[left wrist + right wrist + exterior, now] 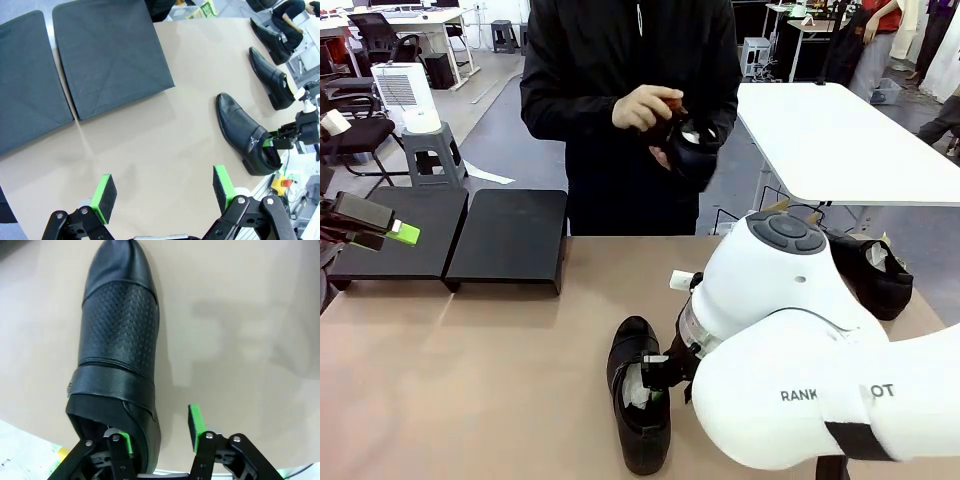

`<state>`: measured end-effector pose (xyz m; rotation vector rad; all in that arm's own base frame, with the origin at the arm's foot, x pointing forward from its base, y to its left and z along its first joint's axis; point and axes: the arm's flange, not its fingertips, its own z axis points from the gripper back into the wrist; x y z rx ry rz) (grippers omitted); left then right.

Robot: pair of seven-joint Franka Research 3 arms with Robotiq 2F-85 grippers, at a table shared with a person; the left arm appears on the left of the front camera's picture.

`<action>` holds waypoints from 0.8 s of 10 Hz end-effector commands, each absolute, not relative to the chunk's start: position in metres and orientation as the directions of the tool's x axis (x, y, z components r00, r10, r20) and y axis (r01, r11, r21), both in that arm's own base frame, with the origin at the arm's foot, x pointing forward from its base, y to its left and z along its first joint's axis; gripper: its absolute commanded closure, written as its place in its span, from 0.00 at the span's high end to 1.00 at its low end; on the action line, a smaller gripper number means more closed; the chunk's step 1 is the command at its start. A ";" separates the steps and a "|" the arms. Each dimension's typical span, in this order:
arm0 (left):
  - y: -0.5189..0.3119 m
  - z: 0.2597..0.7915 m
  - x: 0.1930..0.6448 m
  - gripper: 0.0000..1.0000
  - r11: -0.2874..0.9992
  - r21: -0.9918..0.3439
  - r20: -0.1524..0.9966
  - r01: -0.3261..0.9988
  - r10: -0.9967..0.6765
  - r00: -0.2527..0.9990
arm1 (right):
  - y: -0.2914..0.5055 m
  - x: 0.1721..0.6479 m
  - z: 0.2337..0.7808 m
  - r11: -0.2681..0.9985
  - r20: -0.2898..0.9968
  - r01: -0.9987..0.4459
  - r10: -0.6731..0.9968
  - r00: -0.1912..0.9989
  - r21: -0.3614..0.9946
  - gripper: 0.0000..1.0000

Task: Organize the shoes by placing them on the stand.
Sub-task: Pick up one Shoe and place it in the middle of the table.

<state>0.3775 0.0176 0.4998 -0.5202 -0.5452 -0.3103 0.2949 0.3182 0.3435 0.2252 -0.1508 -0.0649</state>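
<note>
- No shoe is on the stand (510, 245) yet. Its two flat black tops sit at the far left of the tabletop (470, 380).
- So the job looks like it has just begun. All four shoes have to go up there.
- The nearest shoe (642, 435) lies on the tabletop, well apart from the stand. It is right by the robot's big white right arm.
- Two more shoes (272, 77) lie farther along the tabletop, past the nearest shoe.
- The person at the far side has both of the person's hands (645, 108) around a fourth shoe (692, 150), up in the air.
- The robot's right hand (160, 432) is down at the heel end of the nearest shoe. It is about half open.
- One green finger is inside the shoe's opening. The other green finger is outside, with a bit of bare tabletop between it and the shoe's side.
- So the right hand is around the shoe's side but is not squeezing it. I cannot tell if the inside finger touches the leather.
- The robot's left hand (164, 192) hangs over the tabletop near the stand. It is wide open and has nothing in it.
</note>
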 end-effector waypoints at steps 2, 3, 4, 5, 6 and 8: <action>0.018 0.499 0.377 1.00 0.811 -0.397 0.575 0.429 -0.144 0.805 | 0.301 0.283 0.375 0.969 0.113 0.045 -0.074 0.991 0.243 1.00; 0.018 0.499 0.377 1.00 0.811 -0.397 0.575 0.429 -0.144 0.805 | 0.296 0.279 0.389 0.968 0.081 0.036 -0.058 0.995 0.248 1.00; 0.018 0.499 0.377 1.00 0.811 -0.397 0.575 0.429 -0.144 0.805 | 0.292 0.275 0.397 0.972 0.040 -0.007 -0.002 0.999 0.233 1.00; 0.018 0.499 0.377 1.00 0.811 -0.397 0.575 0.429 -0.144 0.805 | 0.309 0.287 0.373 0.972 0.121 0.057 -0.087 0.989 0.230 1.00; 0.018 0.499 0.377 1.00 0.811 -0.397 0.575 0.429 -0.144 0.805 | 0.309 0.287 0.373 0.972 0.121 0.057 -0.087 0.989 0.230 1.00; 0.018 0.499 0.377 1.00 0.811 -0.397 0.575 0.429 -0.144 0.805 | 0.309 0.287 0.373 0.972 0.121 0.057 -0.087 0.989 0.230 1.00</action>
